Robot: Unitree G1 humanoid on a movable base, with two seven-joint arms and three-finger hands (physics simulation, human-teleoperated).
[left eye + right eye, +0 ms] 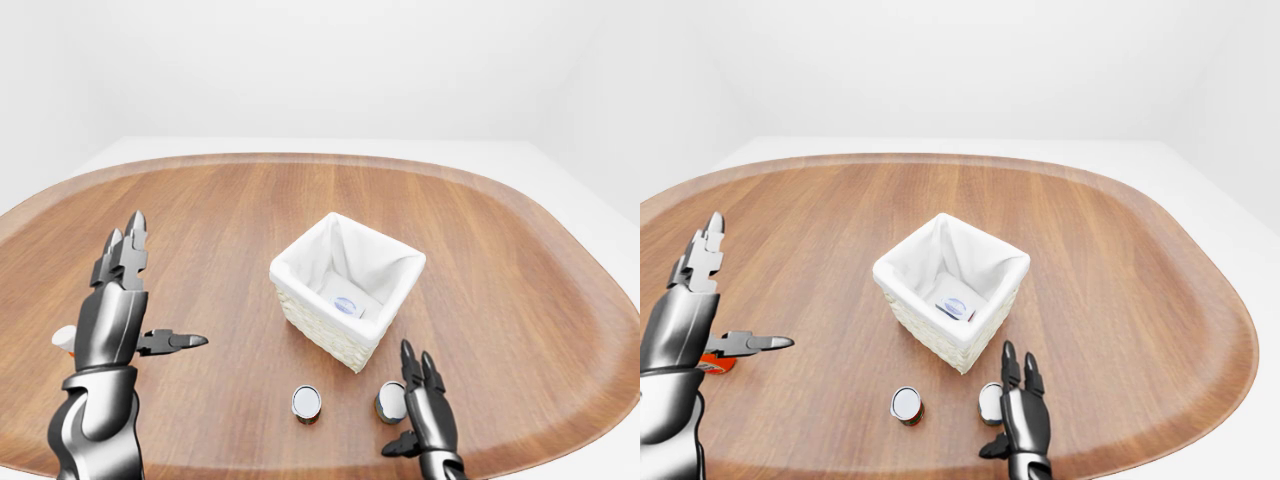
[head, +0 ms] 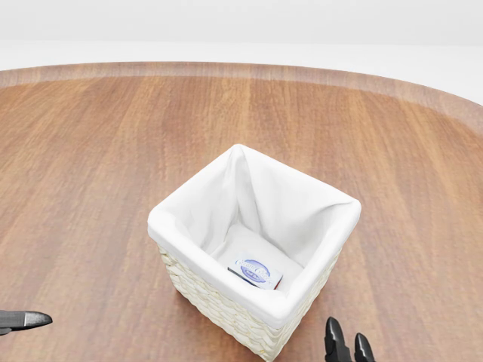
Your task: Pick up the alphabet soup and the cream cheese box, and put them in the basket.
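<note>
cream cheese box (image 2: 258, 271) already in basket (image 2: 200, 207); our open right hand (image 1: 428, 415) beside stiff, likely slippery soup can (image 1: 391, 401), we'd grip its sides; left hand (image 1: 125, 300) open.

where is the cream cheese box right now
The cream cheese box lies flat on the bottom of the basket, near the basket's lower corner in the head view, with no hand touching it.

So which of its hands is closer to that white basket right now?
The right hand. It stands just below the basket's lower right corner in the left-eye view, beside a can. The left hand is raised well off to the basket's left.
</note>
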